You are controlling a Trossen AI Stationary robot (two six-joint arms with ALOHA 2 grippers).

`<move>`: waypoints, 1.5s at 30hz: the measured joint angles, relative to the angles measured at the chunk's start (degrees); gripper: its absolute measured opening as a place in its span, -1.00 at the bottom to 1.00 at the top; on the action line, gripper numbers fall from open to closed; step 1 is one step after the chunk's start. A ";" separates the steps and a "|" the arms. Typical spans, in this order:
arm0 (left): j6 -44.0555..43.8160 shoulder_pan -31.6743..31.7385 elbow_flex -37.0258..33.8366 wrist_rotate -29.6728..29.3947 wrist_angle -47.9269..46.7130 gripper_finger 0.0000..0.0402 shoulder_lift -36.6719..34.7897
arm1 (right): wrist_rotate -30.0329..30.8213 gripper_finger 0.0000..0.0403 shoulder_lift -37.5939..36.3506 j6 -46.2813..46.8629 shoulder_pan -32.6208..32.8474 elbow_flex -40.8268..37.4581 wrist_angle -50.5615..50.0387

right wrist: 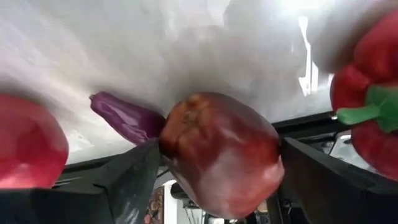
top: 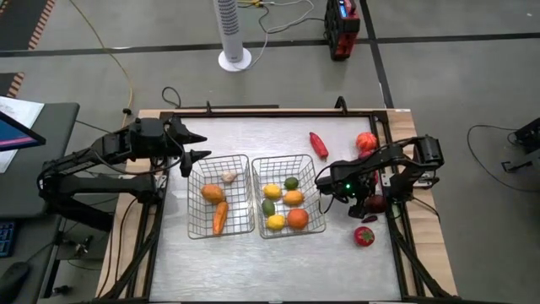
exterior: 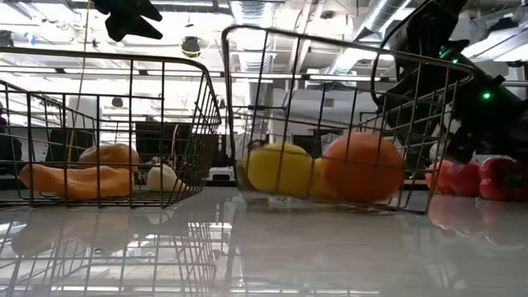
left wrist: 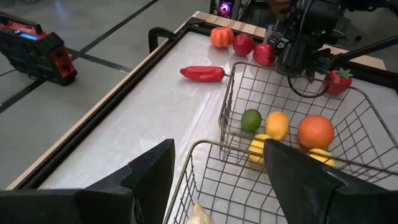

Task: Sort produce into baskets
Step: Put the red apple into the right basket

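Observation:
Two wire baskets stand side by side at mid-table. The left basket [top: 219,207] holds an orange pepper, a carrot and a whitish bulb. The right basket [top: 288,207] holds yellow, green and orange fruits. My right gripper [top: 369,203] is low at the table's right edge, beside the right basket, closing on a dark red apple-like fruit [right wrist: 221,155]. A purple piece [right wrist: 124,118] lies against that fruit. My left gripper [left wrist: 219,149] is open and empty, raised over the left basket's far left corner. My right gripper has the dark red fruit between its two open fingers [right wrist: 140,168], on two opposite sides [right wrist: 177,155] of its round body. The fingers point down at the table from above. Whether the fruit rests on the table or is lifted, I cannot tell.
A long red pepper [top: 318,144] lies on the table behind the right basket. A red-orange round fruit [top: 365,141] sits at the far right, and a red piece [top: 364,236] near the right edge. A red pepper [right wrist: 367,93] lies close beside my right gripper.

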 joint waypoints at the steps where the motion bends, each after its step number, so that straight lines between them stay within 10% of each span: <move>1: 0.00 0.00 0.00 0.00 -0.02 0.16 0.00 | 0.00 0.73 0.04 0.11 0.00 -0.11 -0.13; 11: -0.01 0.00 0.00 0.00 -0.02 0.16 0.00 | 0.00 0.39 0.25 1.17 -0.11 1.76 -1.97; 45: 0.36 0.00 0.00 1.11 -0.26 0.16 -0.35 | 1.55 0.52 -7.91 5.12 -4.22 14.37 -6.53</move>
